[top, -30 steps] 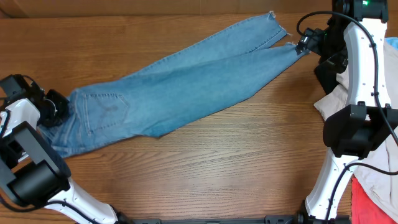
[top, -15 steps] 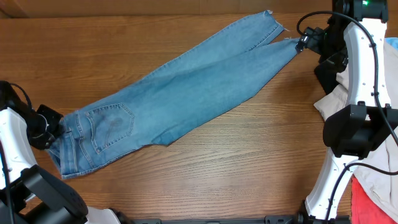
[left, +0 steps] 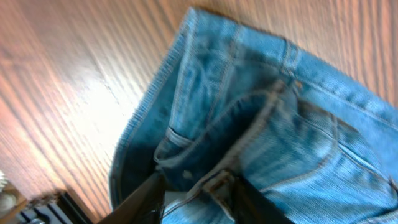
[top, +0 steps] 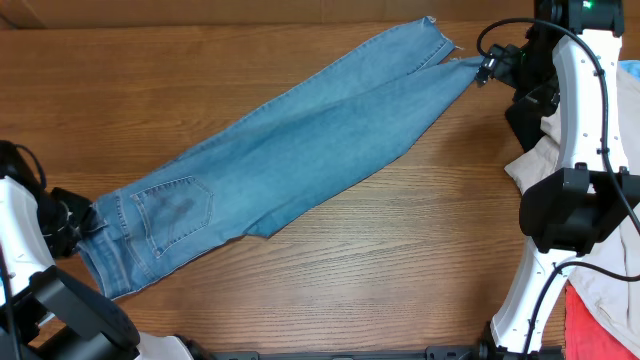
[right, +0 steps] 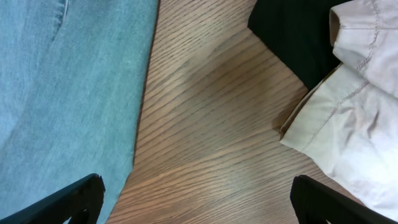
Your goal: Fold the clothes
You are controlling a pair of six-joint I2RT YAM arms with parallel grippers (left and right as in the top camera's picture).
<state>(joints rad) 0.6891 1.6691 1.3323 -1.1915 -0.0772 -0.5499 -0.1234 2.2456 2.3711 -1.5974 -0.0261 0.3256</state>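
Overhead view showed the jeans [top: 300, 150] lying flat in a long diagonal across the table [top: 400, 270], reaching from one gripper to the other. The left gripper [top: 78, 218] sat at the waistband [left: 249, 134] end, opening over the denim there. In the left wrist view the waistband was bunched up between the two dark fingers [left: 144, 200]. The seat of the jeans spread out ahead of the hand, with a back pocket [top: 178, 205] just beyond it.

The right gripper [top: 487, 68] was at the opposite end, right beside the frayed hems [top: 440, 35]. Its wrist view showed its fingertips spread wide with only bare wood between them, gripping nothing. The denim lay on its left-finger side, close up against that fingertip; whether it ran under the tip I could not tell. On its right-finger side lay a beige garment [right: 348, 118], with a black garment [right: 292, 37] beyond that, further ahead of the hand.
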